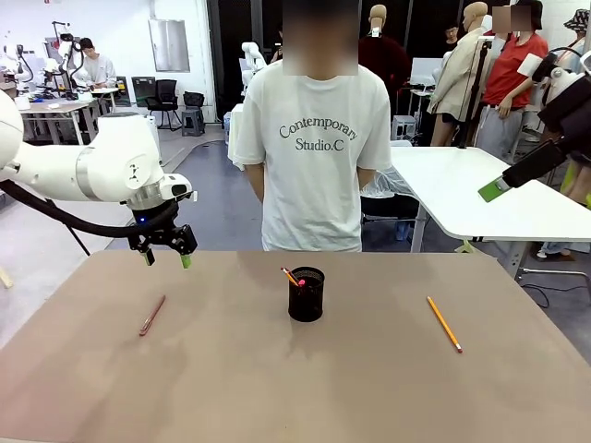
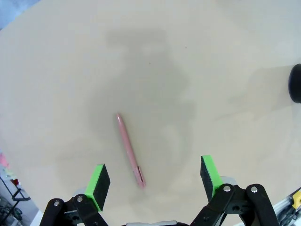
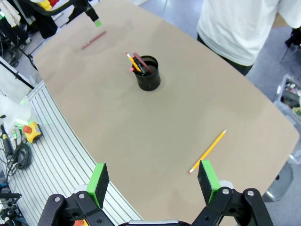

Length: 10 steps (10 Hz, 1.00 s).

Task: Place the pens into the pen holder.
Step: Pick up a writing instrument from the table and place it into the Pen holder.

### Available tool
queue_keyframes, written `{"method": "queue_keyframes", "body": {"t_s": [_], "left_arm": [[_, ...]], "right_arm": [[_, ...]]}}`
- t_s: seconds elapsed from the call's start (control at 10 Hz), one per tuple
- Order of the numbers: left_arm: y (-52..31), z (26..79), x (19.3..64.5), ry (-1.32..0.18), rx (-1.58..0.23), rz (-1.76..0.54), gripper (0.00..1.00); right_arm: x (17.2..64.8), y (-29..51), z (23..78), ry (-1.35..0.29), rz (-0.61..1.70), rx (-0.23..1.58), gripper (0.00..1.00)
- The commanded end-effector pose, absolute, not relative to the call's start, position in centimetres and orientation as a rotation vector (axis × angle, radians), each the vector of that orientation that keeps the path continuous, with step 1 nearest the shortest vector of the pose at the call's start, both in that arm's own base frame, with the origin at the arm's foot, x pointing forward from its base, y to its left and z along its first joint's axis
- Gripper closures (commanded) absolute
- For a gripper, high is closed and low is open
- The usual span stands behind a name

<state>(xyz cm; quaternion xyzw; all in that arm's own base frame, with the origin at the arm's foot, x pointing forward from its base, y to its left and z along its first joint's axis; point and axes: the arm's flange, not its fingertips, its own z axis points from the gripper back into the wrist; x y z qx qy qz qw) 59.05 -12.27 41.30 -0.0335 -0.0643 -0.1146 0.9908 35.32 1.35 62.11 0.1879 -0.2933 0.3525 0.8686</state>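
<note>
Across the whole foreground: table (image 1: 277, 397), tan, matte, with rounded corners.

At its far edge, in the middle: person (image 1: 312, 138), standing, in a white T-shirt with dark print.

From the left side: left arm (image 1: 83, 171), white, reached over the far left part of the table.

At that arm's end: left gripper (image 1: 167, 260), pointed downward and held above the tabletop, clear of it. Its jaws are spread wide and released; nothing is caught between the green pads.

High over the right half of the table: right gripper (image 3: 153, 181), as seen from its own wrist camera. Its jaws are likewise spread wide and released, with nothing grasped.

Near the table's middle: pen holder (image 1: 306, 297), a black mesh cup, set upright.

On the right part of the table: yellow pencil (image 1: 444, 324), laid flat on a diagonal, well apart from the pen holder and untouched.

On the left part of the table: pink pen (image 1: 151, 315), slim, laid flat, on the robot's side of the left gripper. From the left wrist camera it is seen on the tabletop below, in line with the gap between the two pads, touched by neither.

Inside the pen holder: stowed pencil (image 3: 132, 60), yellow with a pink end up, and dark pen (image 3: 141, 62) with a reddish end, both leaned against the rim.
</note>
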Motion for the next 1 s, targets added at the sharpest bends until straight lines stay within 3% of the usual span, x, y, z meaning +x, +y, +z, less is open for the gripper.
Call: {"method": "queue_keyframes", "body": {"t_s": [0.0, 0.9], "left_arm": [[-12.3, 41.2, 59.0, -0.13, -0.065, -0.235, 0.0], [-9.9, 33.5, 59.0, -0.155, 0.005, -0.235, 0.0]], "right_arm": [[35.3, 1.4, 62.2, -0.615, 0.735, 0.408, 0.0], [35.3, 1.4, 62.2, -0.615, 0.735, 0.408, 0.0]]}}
